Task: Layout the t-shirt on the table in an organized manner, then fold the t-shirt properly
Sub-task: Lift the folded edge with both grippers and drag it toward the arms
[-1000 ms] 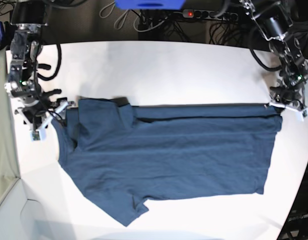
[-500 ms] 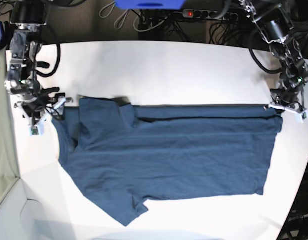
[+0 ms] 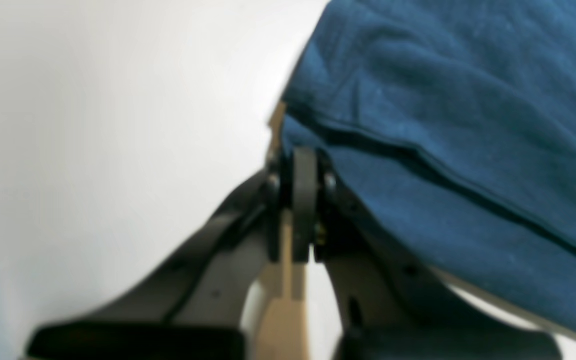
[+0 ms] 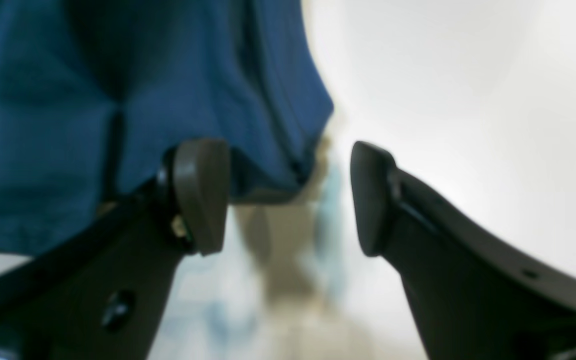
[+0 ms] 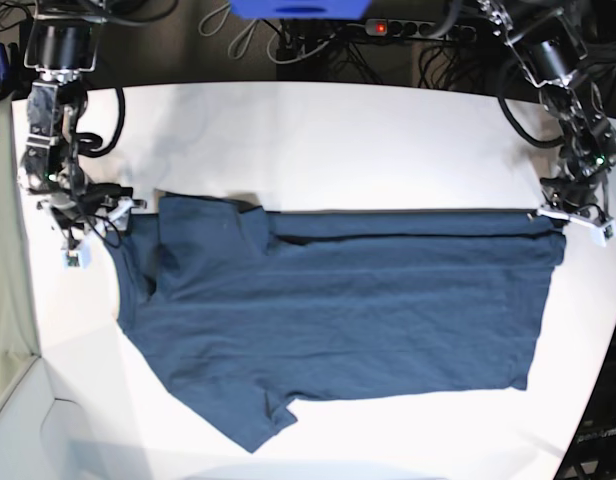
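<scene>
White and wide, the desk (image 5: 318,130) fills the base view, with black cables (image 5: 318,45) lying behind its far edge. On it the t-shirt (image 5: 338,310) lies spread flat, its top part folded over along the far side, one sleeve pointing toward the near edge. At the far right corner of the cloth, the left gripper (image 5: 570,214) is closed, and the wrist view shows its jaws pressed together with the cloth's corner pinched between them. At the left side, the right gripper (image 5: 92,222) has its jaws standing wide apart, with one finger (image 4: 200,192) in front of the cloth edge.
</scene>
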